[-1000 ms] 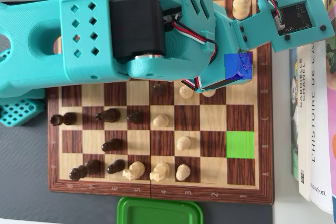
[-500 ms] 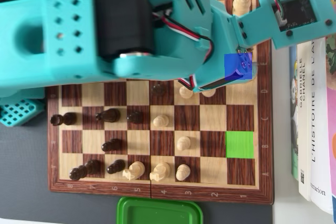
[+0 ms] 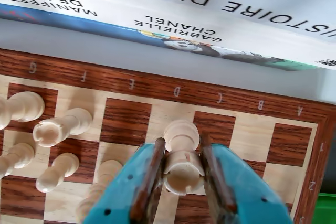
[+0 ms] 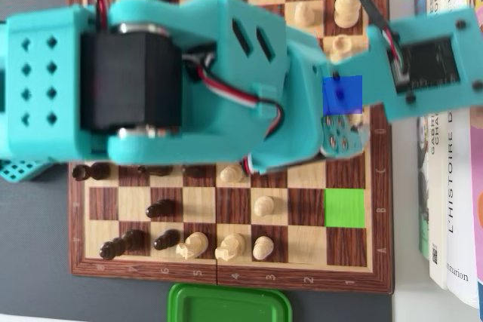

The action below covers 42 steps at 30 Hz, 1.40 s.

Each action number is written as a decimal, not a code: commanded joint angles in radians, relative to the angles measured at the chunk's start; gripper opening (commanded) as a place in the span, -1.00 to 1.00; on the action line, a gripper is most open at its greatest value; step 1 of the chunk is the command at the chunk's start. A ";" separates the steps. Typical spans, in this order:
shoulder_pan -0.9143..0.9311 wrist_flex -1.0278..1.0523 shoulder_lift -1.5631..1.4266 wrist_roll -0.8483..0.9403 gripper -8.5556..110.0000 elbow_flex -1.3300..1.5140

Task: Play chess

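In the wrist view my teal gripper (image 3: 182, 148) is shut on a white rook (image 3: 182, 174), one finger (image 3: 149, 177) pressed on each side of its notched top. The rook hangs over the wooden chessboard (image 3: 126, 119), near the edge lettered D and C. In the overhead view the big teal arm (image 4: 189, 81) covers the board's upper middle, and the gripper (image 4: 343, 139) shows just below a blue marked square (image 4: 342, 94); the rook is hidden there. A green marked square (image 4: 344, 208) lies three rows below the blue one on the chessboard (image 4: 347, 246).
White pieces (image 3: 60, 128) stand left of the gripper in the wrist view. Overhead, black pieces (image 4: 158, 208) and white pieces (image 4: 263, 205) fill the lower rows. Books (image 4: 449, 186) lie along the right edge, a green container (image 4: 229, 305) below the board.
In the overhead view the arm has swung downward and looms larger and blurred. Its gripper end has shifted from the blue square toward the row below it.
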State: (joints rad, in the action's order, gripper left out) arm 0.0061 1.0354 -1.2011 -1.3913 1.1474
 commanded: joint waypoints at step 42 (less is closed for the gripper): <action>0.202 -0.009 0.150 0.006 -0.78 -0.120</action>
State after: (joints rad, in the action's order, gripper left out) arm 0.2071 1.0354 -1.0370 -1.3913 1.0815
